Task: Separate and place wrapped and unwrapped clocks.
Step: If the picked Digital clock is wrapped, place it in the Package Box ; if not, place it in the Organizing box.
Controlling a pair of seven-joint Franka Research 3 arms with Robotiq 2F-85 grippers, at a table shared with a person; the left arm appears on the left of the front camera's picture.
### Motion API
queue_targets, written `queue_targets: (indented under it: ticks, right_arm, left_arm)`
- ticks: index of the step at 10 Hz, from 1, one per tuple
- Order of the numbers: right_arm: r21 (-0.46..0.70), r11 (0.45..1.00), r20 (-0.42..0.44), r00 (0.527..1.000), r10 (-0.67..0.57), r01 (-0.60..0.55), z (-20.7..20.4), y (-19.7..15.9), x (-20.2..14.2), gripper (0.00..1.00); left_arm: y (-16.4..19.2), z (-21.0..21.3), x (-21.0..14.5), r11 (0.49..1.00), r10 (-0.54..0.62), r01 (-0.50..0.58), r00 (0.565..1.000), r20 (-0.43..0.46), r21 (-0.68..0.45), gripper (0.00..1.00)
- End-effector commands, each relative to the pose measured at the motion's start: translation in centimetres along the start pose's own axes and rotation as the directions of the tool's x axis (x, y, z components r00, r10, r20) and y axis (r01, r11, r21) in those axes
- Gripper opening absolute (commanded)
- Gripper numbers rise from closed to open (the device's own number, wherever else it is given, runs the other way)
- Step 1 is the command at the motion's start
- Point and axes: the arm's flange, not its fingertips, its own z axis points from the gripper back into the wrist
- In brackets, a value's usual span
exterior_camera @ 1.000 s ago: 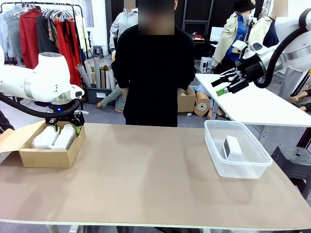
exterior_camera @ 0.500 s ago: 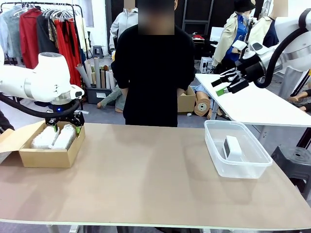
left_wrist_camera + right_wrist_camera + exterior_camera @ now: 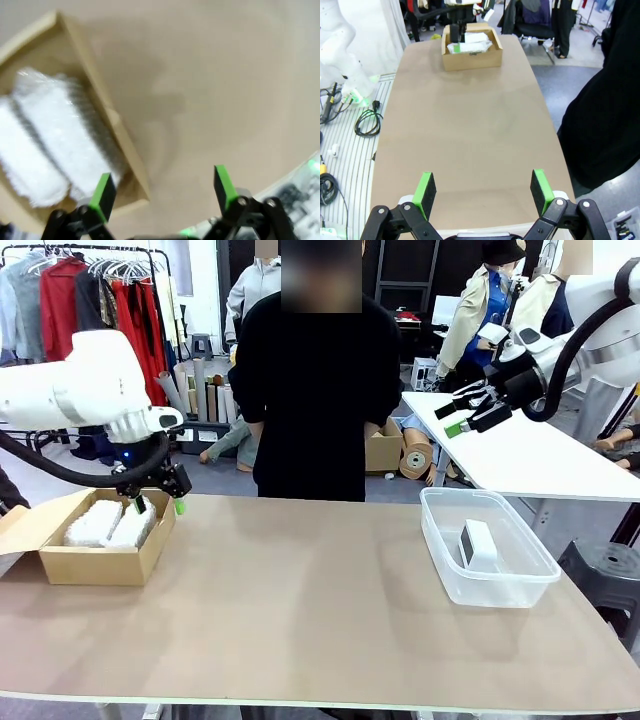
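Two white bubble-wrapped clocks (image 3: pixel 95 523) (image 3: pixel 133 527) lie side by side in the brown cardboard box (image 3: pixel 100 565) at the table's left. In the left wrist view the fatter bundle (image 3: pixel 65 130) and the other one (image 3: pixel 22 160) lie inside the box's wall (image 3: pixel 107 117). My left gripper (image 3: pixel 157 504) hovers open and empty just above the box's right edge, its pads (image 3: pixel 102 195) spread wide. The bare white clock (image 3: pixel 477 543) stands in the clear plastic tub (image 3: pixel 440 540) on the right. High above the far right, my right gripper (image 3: pixel 468 416) is open and empty, its own pads (image 3: pixel 426 192) apart over the table end.
A person in black (image 3: pixel 320 390) stands at the table's far edge, hands out of sight. A second white table (image 3: pixel 520 455) lies beyond the tub. The broad brown tabletop (image 3: pixel 300 590) stretches between box and tub. From the right wrist the box (image 3: pixel 471 57) appears at the far end.
My left gripper has risen out of the box and shifted right, leaving both wrapped clocks lying inside. The right arm has not moved.
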Motion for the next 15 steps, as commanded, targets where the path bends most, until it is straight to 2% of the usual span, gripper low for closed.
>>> queue_targets:
  ticks: [1, 2, 3, 4, 5, 6, 8, 9, 10, 11, 12, 13, 15]
  right_arm:
    - [-0.005, 1.000, 0.001, 1.000, 0.004, -0.004, 0.1, 0.0, 0.2, 1.00]
    - [-0.005, 1.000, 0.001, 1.000, 0.004, -0.004, 0.1, 0.0, 0.2, 1.00]
    - [-0.005, 1.000, 0.001, 1.000, 0.004, -0.004, 0.1, 0.0, 0.2, 1.00]
    - [-0.005, 1.000, 0.001, 1.000, 0.004, -0.004, 0.1, 0.0, 0.2, 1.00]
    - [-0.005, 1.000, 0.001, 1.000, 0.004, -0.004, 0.1, 0.0, 0.2, 1.00]
    - [-0.005, 1.000, 0.001, 1.000, 0.004, -0.004, 0.1, 0.0, 0.2, 1.00]
    - [-0.005, 1.000, 0.001, 1.000, 0.004, -0.004, 0.1, 0.0, 0.2, 1.00]
    - [-0.005, 1.000, 0.001, 1.000, 0.004, -0.004, 0.1, 0.0, 0.2, 1.00]
    - [-0.005, 1.000, 0.001, 1.000, 0.004, -0.004, 0.1, 0.0, 0.2, 1.00]
    - [-0.005, 1.000, 0.001, 1.000, 0.004, -0.004, 0.1, 0.0, 0.2, 1.00]
    - [-0.005, 1.000, 0.001, 1.000, 0.004, -0.004, 0.1, 0.0, 0.2, 1.00]
    - [-0.005, 1.000, 0.001, 1.000, 0.004, -0.004, 0.1, 0.0, 0.2, 1.00]
    - [-0.005, 1.000, 0.001, 1.000, 0.004, -0.004, 0.1, 0.0, 0.2, 1.00]
  left_arm:
    - [1.1, 2.5, -0.2, 0.990, -0.102, 0.099, 0.995, -0.024, -0.103, 1.00]
    - [0.7, 3.2, -0.2, 0.974, -0.176, 0.176, 0.984, 0.017, -0.140, 1.00]
    - [-0.1, 4.4, -0.7, 0.987, -0.125, 0.142, 0.974, 0.187, -0.077, 1.00]
    - [-0.4, 5.0, -0.3, 0.935, -0.281, 0.314, 0.940, 0.194, -0.166, 1.00]
    - [-1.0, 6.0, -0.3, 0.885, -0.384, 0.439, 0.877, 0.288, -0.157, 1.00]
    - [-1.7, 6.8, -0.5, 0.844, -0.444, 0.521, 0.811, 0.381, -0.126, 1.00]
    - [-3.2, 7.8, -1.3, 0.770, -0.535, 0.626, 0.740, 0.407, -0.125, 1.00]
    - [-3.8, 8.3, -2.7, 0.713, -0.606, 0.692, 0.687, 0.401, -0.109, 1.00]
    - [-4.7, 8.3, -3.4, 0.687, -0.635, 0.723, 0.647, 0.422, -0.075, 1.00]
    - [-5.3, 8.5, -4.0, 0.666, -0.667, 0.744, 0.623, 0.407, -0.048, 1.00]
    - [-5.5, 7.8, -3.3, 0.794, -0.592, 0.600, 0.729, 0.343, 0.094, 1.00]
    - [-5.5, 8.7, -2.5, 0.692, -0.641, 0.718, 0.656, 0.399, -0.068, 1.00]
    - [-5.5, 8.7, -2.5, 0.692, -0.641, 0.718, 0.656, 0.399, -0.068, 1.00]
